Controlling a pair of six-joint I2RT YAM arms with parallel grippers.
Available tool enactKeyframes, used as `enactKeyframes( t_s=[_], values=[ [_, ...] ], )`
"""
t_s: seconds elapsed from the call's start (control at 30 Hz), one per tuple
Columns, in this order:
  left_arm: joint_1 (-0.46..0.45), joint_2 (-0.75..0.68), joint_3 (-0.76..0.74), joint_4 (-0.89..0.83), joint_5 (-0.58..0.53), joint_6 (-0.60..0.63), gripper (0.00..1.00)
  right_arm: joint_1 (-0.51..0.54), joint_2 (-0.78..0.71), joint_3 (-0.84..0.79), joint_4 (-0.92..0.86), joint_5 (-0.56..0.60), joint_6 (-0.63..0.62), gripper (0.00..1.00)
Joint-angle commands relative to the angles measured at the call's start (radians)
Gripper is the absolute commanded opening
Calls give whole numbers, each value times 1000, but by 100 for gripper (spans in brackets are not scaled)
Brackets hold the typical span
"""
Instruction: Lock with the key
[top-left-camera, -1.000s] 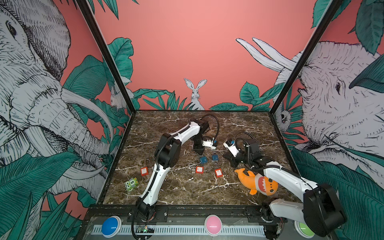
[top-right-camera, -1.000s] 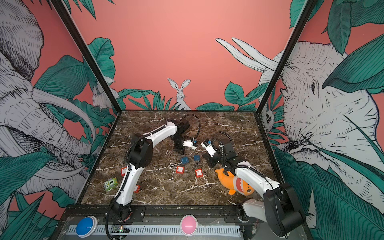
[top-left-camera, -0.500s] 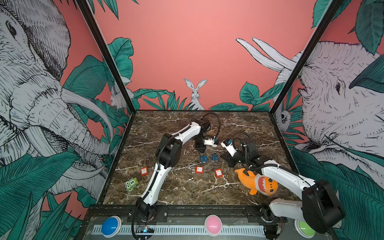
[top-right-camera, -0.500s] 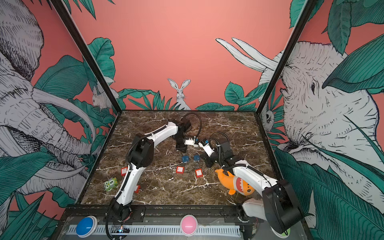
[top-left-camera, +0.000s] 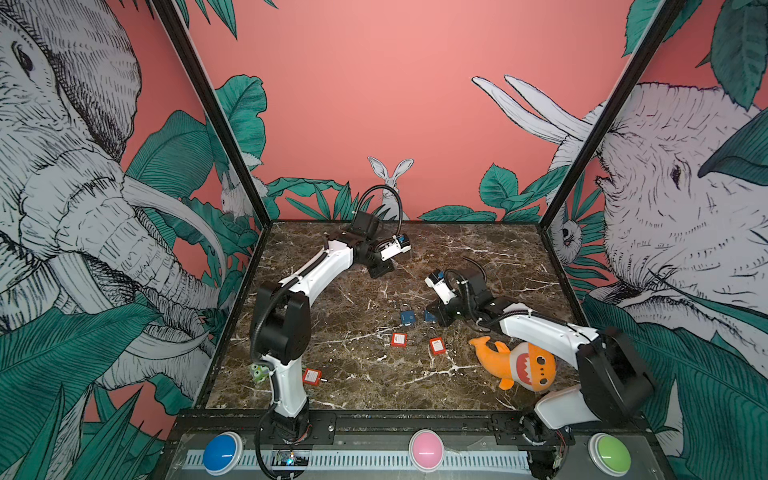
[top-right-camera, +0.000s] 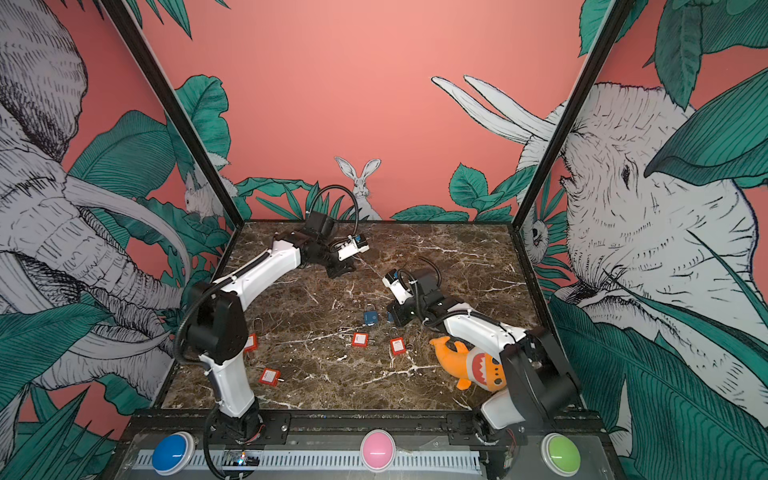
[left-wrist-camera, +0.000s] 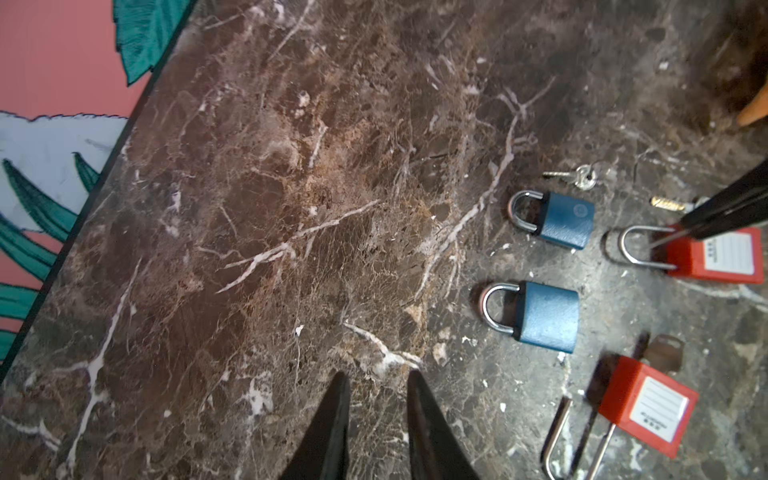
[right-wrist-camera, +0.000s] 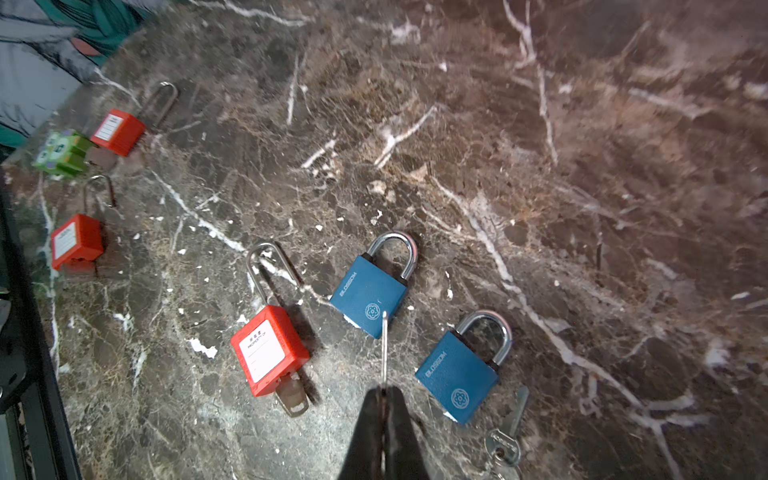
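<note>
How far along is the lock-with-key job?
Done: a key is off the table, pinched in the shut right tool. In hand: its tip points at the blue padlock beside a red padlock, not yet in the keyhole. Left: insert and turn. The left tool hangs slightly open and empty over the marble table, steadying nothing.

Stereo hi-front; wrists nr same padlocks (left-wrist-camera: 548, 318)

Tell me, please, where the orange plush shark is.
In both top views, the orange plush shark lies front-right on the brown marble table, beside a red padlock.
</note>
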Motion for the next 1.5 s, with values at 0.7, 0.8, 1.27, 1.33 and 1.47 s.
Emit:
enactKeyframes(
  t_s=[0.7,0.8,1.27,1.33,1.47],
  values=[
    [86,-273,-428,385,-18,-274,26,112,348,269,-217,243,286,0],
    [86,-276,-433,383,-22,-271,26,115,363,284,-235,235,290,0],
    [86,-280,-441,390,-10,-285,26,127,351,286,-247,201,308,6],
    [88,-280,-439,390,-10,-286,26,128,339,288,-250,208,300,12],
    [88,-283,-438,390,-10,-289,26,128,297,278,-243,239,255,22]
  ],
)
